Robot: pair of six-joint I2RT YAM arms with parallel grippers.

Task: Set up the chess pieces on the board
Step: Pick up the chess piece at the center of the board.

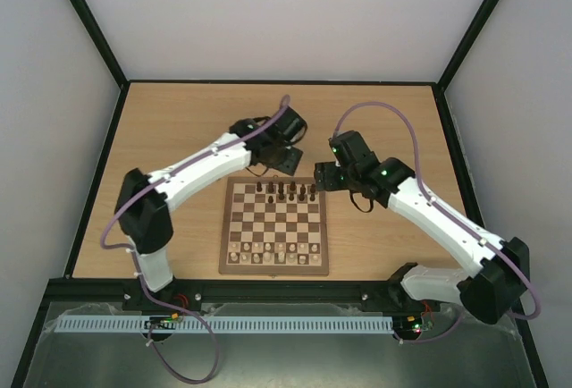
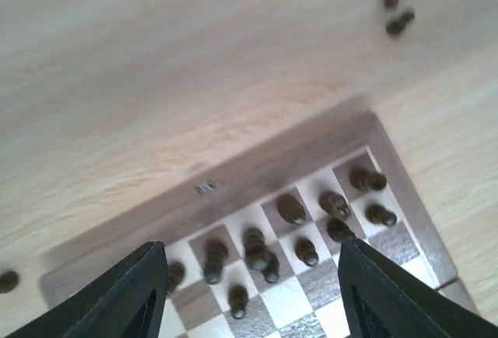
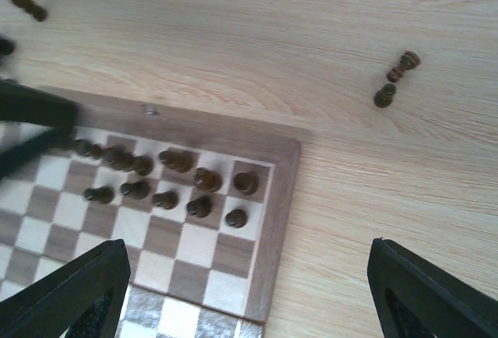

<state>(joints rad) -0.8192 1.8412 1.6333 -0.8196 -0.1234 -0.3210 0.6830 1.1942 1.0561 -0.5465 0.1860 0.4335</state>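
Observation:
The board (image 1: 273, 225) lies at the middle of the table's near edge. Several dark chess pieces (image 1: 286, 193) stand on its two far rows. My left gripper (image 1: 282, 164) hovers over the board's far edge. In the left wrist view its jaws (image 2: 249, 299) are open above the dark pieces (image 2: 257, 248), with nothing between them. My right gripper (image 1: 322, 178) hangs over the board's far right corner, also open and holding nothing (image 3: 253, 299). Two loose dark pieces (image 3: 395, 79) lie on the table beyond that corner. Another loose dark piece (image 3: 27, 5) lies off the board at the far left.
Pale cream chessmen (image 1: 268, 254) line the board's near rows. The light wood tabletop (image 1: 179, 129) is ringed by a black frame and white walls. In the left wrist view, two dark pieces (image 2: 397, 7) lie on the table and another (image 2: 8, 280) sits at the left edge.

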